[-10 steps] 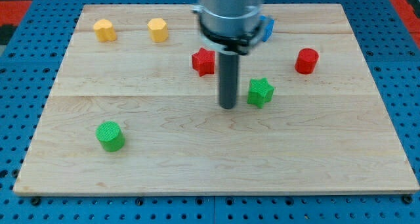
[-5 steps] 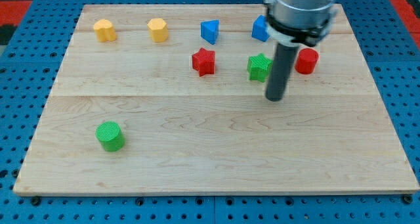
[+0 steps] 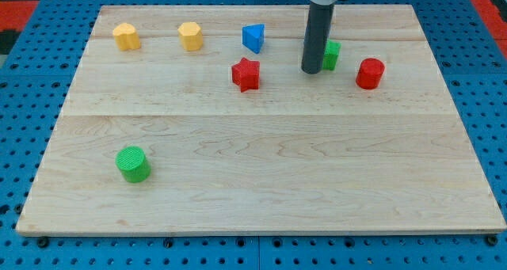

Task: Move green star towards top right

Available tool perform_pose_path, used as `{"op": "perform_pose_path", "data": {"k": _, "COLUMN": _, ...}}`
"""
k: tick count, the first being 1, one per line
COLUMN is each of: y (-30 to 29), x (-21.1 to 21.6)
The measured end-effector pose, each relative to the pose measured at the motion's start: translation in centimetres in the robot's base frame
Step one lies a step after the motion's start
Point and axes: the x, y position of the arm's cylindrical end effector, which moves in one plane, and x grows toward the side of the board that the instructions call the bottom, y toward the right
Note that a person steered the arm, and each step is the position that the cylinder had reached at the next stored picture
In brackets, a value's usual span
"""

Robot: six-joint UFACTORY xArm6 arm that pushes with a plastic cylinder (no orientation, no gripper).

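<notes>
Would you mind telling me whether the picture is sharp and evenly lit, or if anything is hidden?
Camera view: evenly lit, no glare, soft shadows; the blocks look sharp. The rod hides part of the green star, and my tip sits at its left edge.

Red star (image 3: 246, 74) beside blue triangle (image 3: 253, 38)

- My tip (image 3: 311, 70) of the dark rod tool touches the left side of the small green star block (image 3: 331, 55), which the rod partly hides.
- The red cylinder block (image 3: 369, 73) stands near the star's lower right, narrowing that side.
- The blue triangular block (image 3: 253, 38) and red star block (image 3: 246, 74) flank the rod's left.
- The pale wooden surface (image 3: 261, 175) lies open across its lower half, save the green cylinder block (image 3: 132, 163).
</notes>
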Motion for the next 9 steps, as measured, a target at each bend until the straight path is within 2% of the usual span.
{"op": "perform_pose_path", "data": {"k": 1, "y": -1.4, "x": -1.2}}
{"op": "perform_pose_path", "data": {"k": 2, "y": 2.8, "x": -2.2}}
{"op": "perform_pose_path", "data": {"k": 3, "y": 6.1, "x": -5.5}}
{"op": "perform_pose_path", "data": {"k": 4, "y": 7.3, "x": -5.3}}
{"op": "perform_pose_path", "data": {"k": 5, "y": 7.3, "x": -1.2}}
{"op": "perform_pose_path", "data": {"k": 6, "y": 8.2, "x": -0.1}}
{"op": "perform_pose_path", "data": {"k": 7, "y": 12.4, "x": -1.7}}
{"op": "perform_pose_path", "data": {"k": 8, "y": 12.4, "x": -4.0}}
{"op": "perform_pose_path", "data": {"k": 9, "y": 13.8, "x": -3.3}}
